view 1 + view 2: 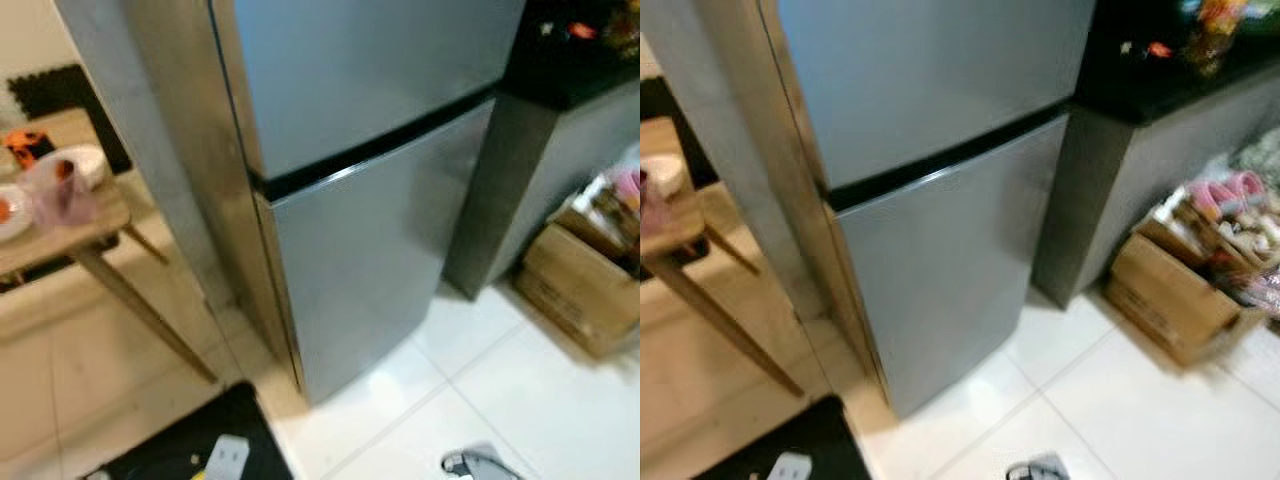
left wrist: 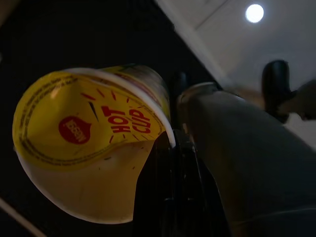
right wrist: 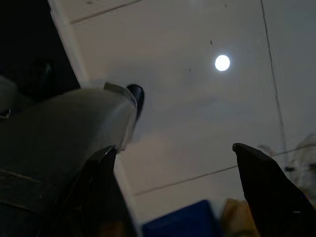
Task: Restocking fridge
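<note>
I am standing before a tall two-door fridge of brushed grey steel [image 1: 380,200], both doors shut, a dark seam running between the upper and lower door. The head views are coming through slightly blurred.

My left jaws [image 2: 173,163] are pinching a yellow-lidded paper cup marked "HOT CUP" in red [image 2: 94,143]; one black finger is lying against the cup's side just under the lid rim. The cup is hanging low beside my grey leg [image 2: 247,168], above a black floor mat [image 1: 190,440] and white floor tiles [image 1: 1140,410], near me and well short of the fridge.

My right jaws [image 3: 177,168] are spread wide with nothing between them, two black fingertips [image 3: 261,173] framing pale tile that is reflecting a round ceiling light.

To the left, a light wooden desk with slanted legs [image 1: 100,250] is carrying a translucent pinkish plastic container [image 1: 62,190] and a white bowl [image 1: 85,160]. To the right of the fridge, a grey cabinet with a black top [image 1: 1160,90] is standing, and a brown cardboard box [image 1: 1170,290] filled with mixed items is sitting on the floor next to it.
</note>
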### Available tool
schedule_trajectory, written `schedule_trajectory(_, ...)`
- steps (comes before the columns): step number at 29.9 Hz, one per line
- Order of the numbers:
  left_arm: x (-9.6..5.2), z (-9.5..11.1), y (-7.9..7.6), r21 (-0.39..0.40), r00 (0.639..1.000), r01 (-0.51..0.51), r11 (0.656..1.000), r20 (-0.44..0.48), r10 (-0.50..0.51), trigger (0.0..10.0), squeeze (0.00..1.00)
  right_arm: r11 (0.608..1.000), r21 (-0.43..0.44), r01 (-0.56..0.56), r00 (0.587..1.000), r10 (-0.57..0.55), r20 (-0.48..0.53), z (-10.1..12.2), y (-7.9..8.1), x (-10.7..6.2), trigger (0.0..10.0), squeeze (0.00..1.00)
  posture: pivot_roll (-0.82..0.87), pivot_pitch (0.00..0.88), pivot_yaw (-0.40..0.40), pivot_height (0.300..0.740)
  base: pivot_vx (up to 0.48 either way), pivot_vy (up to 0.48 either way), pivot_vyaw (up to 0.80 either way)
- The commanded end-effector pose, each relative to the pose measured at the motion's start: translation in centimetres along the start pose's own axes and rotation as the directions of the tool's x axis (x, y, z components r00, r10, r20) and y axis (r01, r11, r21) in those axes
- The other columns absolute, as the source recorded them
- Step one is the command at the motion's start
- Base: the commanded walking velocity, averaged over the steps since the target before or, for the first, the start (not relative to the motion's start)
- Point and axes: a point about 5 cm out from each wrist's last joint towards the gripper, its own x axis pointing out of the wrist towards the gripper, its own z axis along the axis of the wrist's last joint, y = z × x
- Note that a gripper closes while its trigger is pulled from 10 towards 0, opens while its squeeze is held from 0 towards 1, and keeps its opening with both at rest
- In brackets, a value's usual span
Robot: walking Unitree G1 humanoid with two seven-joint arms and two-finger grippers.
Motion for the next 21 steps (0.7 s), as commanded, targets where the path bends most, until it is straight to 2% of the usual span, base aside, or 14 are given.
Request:
schedule_trajectory(1,-0.18,-1.58,0.09,-0.004,0.998,-0.003,1.0,-0.056,0.003,10.0,0.0,1.0,-0.012,-0.024,1.0,0.024,-0.008,-0.3,0.63,0.04,10.0,0.0,-0.04,0.083,-0.014,0.74,0.0,0.0,0.76)
schedule_trajectory(14,-0.14,-1.21,0.15,0.005,0.999,-0.003,1.0,-0.048,0.003,10.0,0.0,0.999,-0.037,-0.038,0.999,0.038,0.0,-0.17,0.55,0.02,10.0,0.0,-0.04,0.078,-0.011,0.74,0.0,0.0,0.75)
schedule_trajectory(18,-0.13,-1.13,0.13,0.001,0.999,-0.003,1.0,-0.045,0.003,10.0,0.0,1.0,0.0,-0.027,1.0,0.027,0.01,0.05,0.51,0.05,10.0,0.0,-0.04,0.077,-0.011,0.74,0.0,0.0,0.74)
schedule_trajectory(21,-0.13,-1.19,0.1,0.004,0.999,-0.002,1.0,-0.045,0.002,10.0,0.0,1.0,-0.005,0.013,1.0,-0.013,0.001,-0.04,0.33,0.06,10.0,0.0,-0.04,0.079,-0.012,0.74,0.0,0.0,0.0)
